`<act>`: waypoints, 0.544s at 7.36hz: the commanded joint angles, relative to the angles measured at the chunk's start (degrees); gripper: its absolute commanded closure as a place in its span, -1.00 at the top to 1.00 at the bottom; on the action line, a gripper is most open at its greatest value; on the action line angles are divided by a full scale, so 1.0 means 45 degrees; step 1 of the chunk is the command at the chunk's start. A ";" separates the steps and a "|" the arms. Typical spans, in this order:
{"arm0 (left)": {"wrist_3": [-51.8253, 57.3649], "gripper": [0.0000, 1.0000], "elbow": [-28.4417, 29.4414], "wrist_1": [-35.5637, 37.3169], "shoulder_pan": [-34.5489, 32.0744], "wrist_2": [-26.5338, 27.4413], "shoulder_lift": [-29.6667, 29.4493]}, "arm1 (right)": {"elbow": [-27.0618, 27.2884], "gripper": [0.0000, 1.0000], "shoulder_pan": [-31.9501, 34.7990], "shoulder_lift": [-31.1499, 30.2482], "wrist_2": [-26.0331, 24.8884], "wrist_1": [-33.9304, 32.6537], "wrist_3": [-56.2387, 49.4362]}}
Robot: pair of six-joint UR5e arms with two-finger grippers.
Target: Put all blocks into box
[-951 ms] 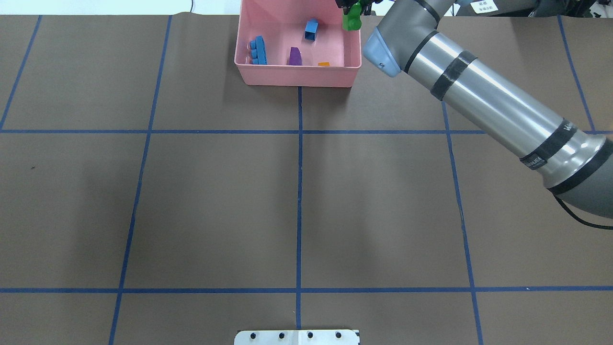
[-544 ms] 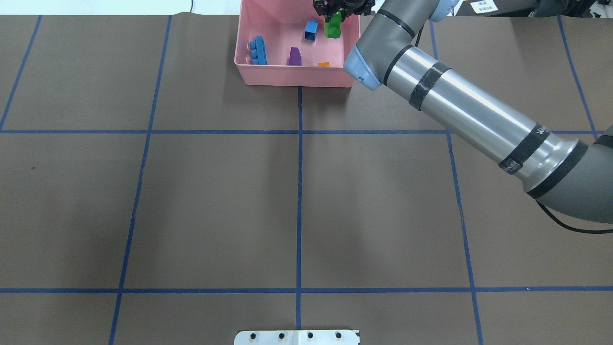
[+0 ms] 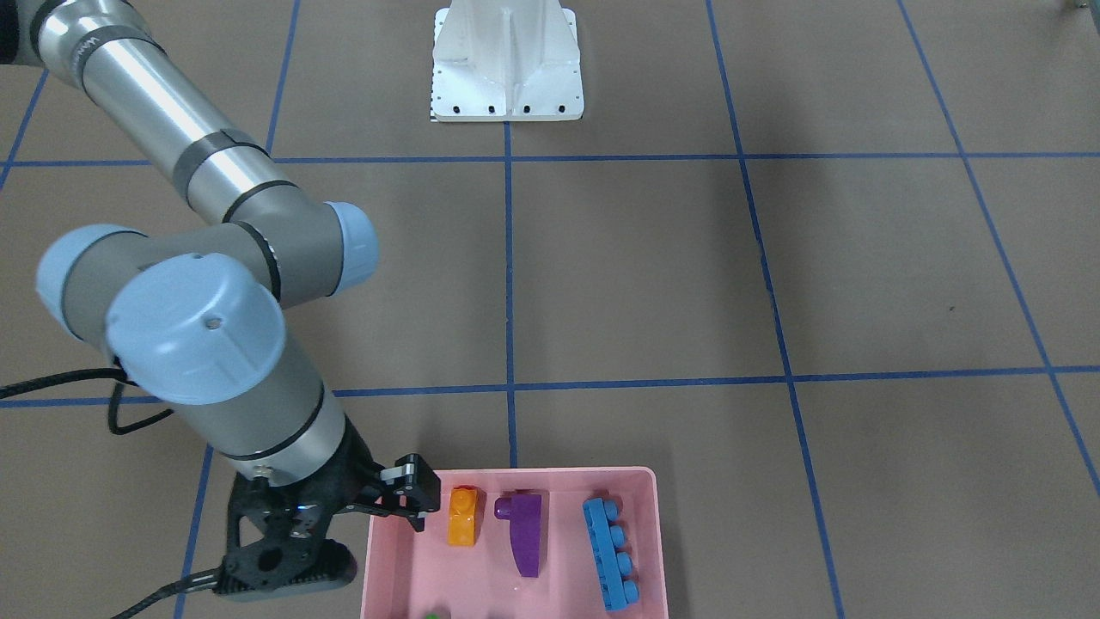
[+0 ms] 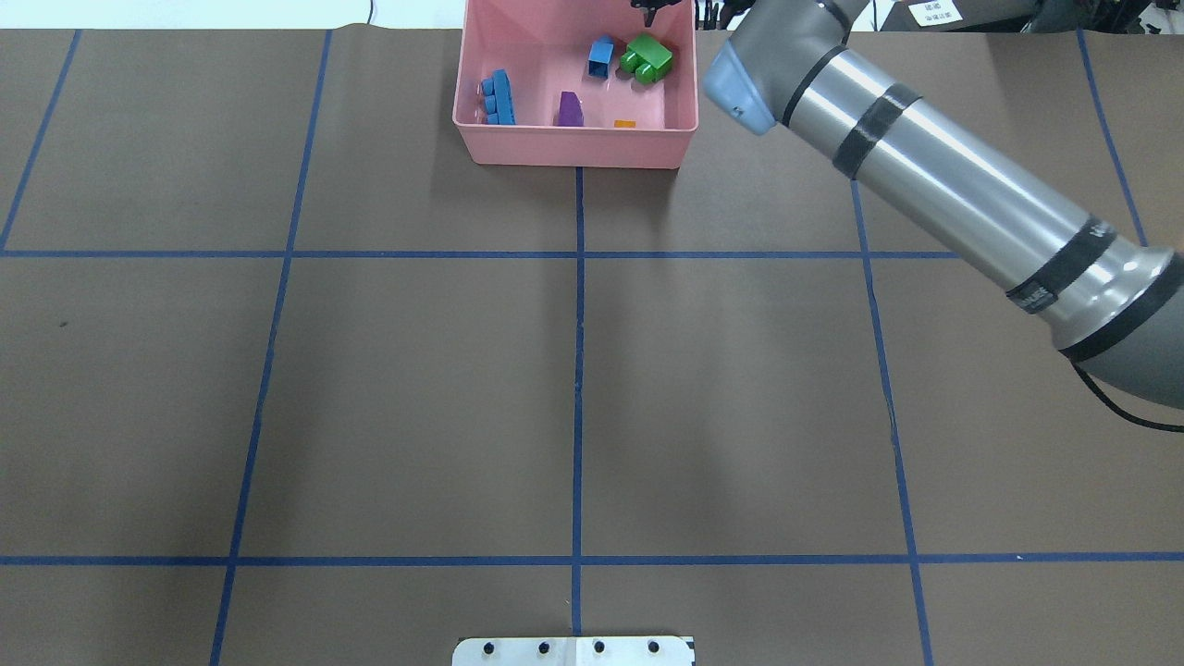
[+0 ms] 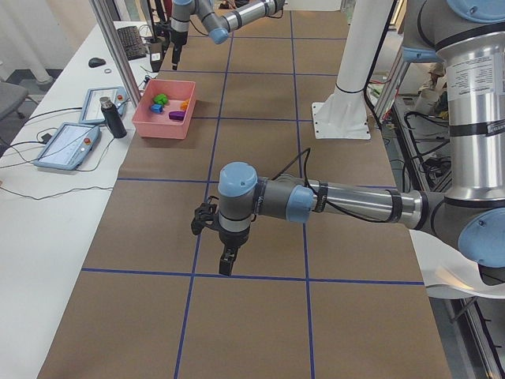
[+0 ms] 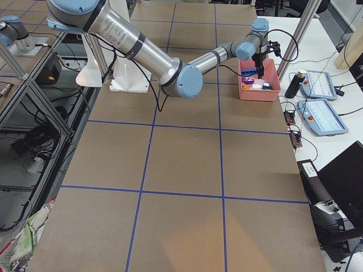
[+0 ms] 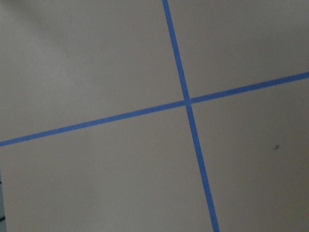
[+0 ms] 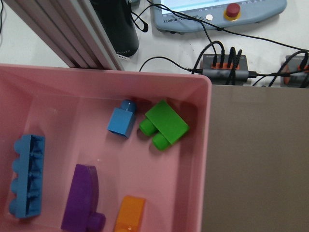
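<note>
All five blocks (image 8: 163, 125) inside the box (image 8: 63, 82)

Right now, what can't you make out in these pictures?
Green block: front-facing view, cut off by the bottom edge.
Small blue block: front-facing view, out of frame below that edge.
Orange block: overhead view, mostly hidden behind the box wall.
Left end effector: left side view only, too small to tell open or shut.

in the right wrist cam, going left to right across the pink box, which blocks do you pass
long blue block → purple block → small blue block → orange block → green block
</note>
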 commanded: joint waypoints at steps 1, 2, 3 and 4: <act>0.1277 1.00 -0.0559 0.2962 -0.0008 -0.0023 -0.0465 | 0.3370 1.00 0.1353 -0.2181 0.0694 -0.4536 -0.3901; 0.1380 1.00 -0.0638 0.3069 -0.0027 -0.0023 -0.0447 | 0.4641 1.00 0.1688 -0.3313 0.0695 -0.5696 -0.5274; 0.1400 1.00 -0.0620 0.3032 -0.0066 -0.0139 -0.0447 | 0.5795 1.00 0.2116 -0.4910 0.0772 -0.5863 -0.6196; 0.1613 1.00 -0.0620 0.2954 -0.0163 -0.1107 -0.0408 | 0.6947 1.00 0.2778 -0.6956 0.1198 -0.5767 -0.7695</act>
